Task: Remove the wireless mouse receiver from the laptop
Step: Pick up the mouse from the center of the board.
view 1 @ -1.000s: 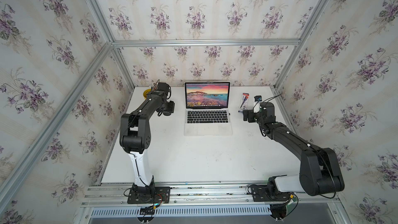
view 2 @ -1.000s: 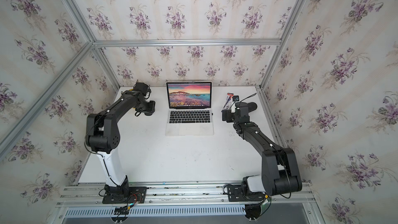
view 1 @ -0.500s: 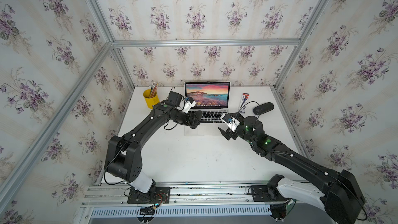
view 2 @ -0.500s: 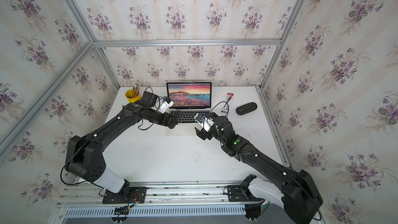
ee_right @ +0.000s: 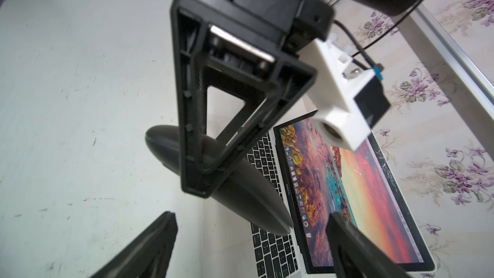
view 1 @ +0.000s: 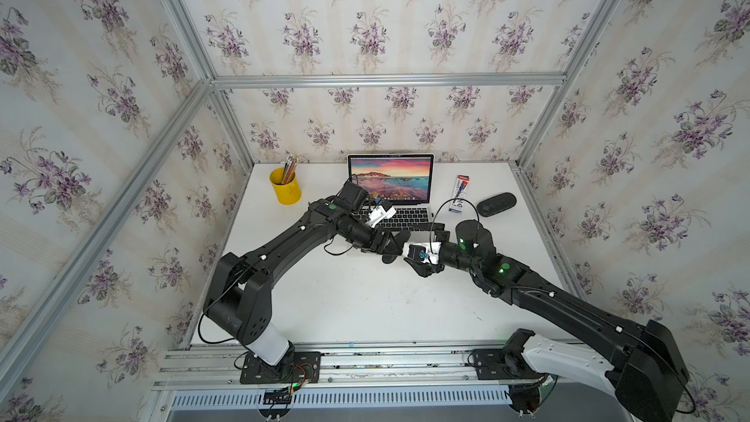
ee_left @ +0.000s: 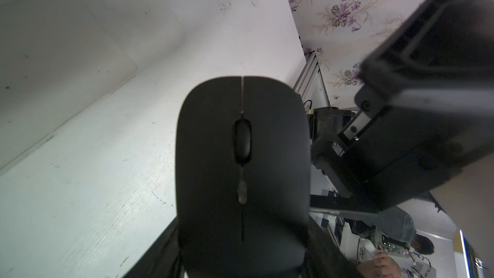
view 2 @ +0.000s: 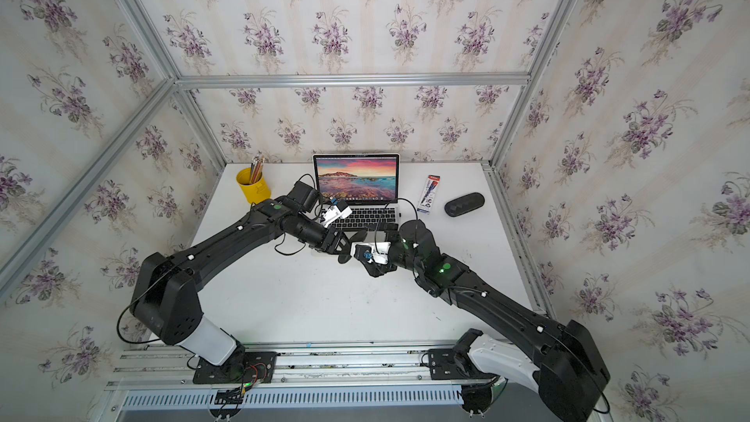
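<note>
Overhead pair, wrist close-ups, shared laptop (view 1: 389,178)

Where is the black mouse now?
In the left wrist view, the left gripper holds the mouse in front of the laptop, beside the open right gripper.

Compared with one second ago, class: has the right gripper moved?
Yes. The right gripper has come from beside the pen pack forward and inward, to just in front of the laptop.

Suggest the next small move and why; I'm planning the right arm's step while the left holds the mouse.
Probably ease the open right gripper forward until its fingers straddle the mouse, which the left gripper holds in front of the laptop. The right fingers are spread, empty and aimed at it. The receiver shows in no view.
</note>
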